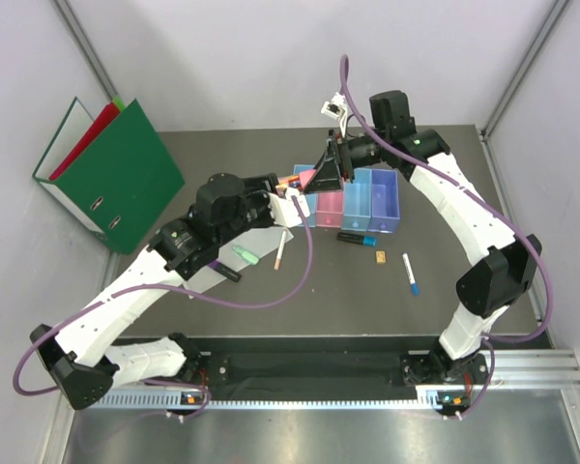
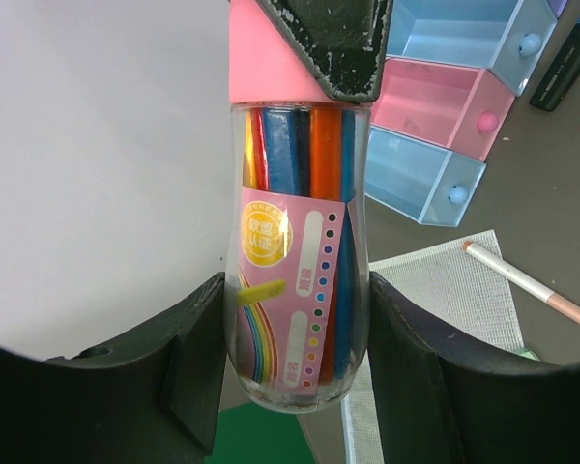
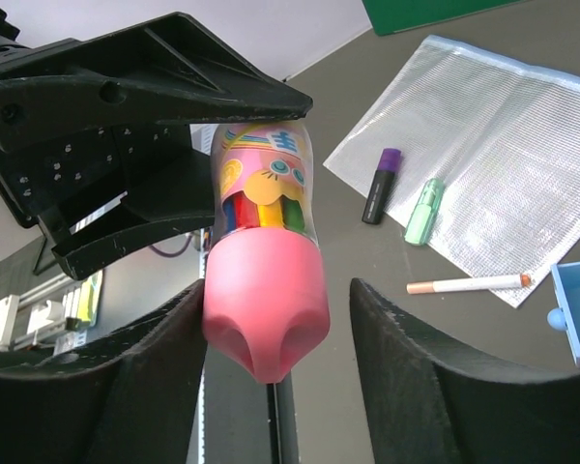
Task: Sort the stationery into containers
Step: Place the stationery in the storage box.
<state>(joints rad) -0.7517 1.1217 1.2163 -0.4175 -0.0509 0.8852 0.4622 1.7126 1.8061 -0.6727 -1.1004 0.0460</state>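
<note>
Access from above to the left end of the row of four translucent rectangular bins (image 1: 367,198) is blocked. The left gripper (image 2: 298,280) and right gripper (image 3: 277,290) meet there, fingers either side of a pink-capped clear tube of coloured pens (image 2: 300,193). The two right-hand bins stand unobstructed from above. Just before the row, a black marker (image 1: 354,237), small tan block (image 1: 379,256) and white blue-tipped pen (image 1: 409,274) lie near each other. At left rear, green and red ring binders (image 1: 116,179) occupy the tabletop (image 1: 232,145).

left arm (image 1: 135,285) reaching forward | left fingers (image 2: 198,367) clamped on pen tube (image 2: 300,242) | right arm (image 1: 469,208) bent leftward | right fingers (image 3: 416,367) apart
</note>
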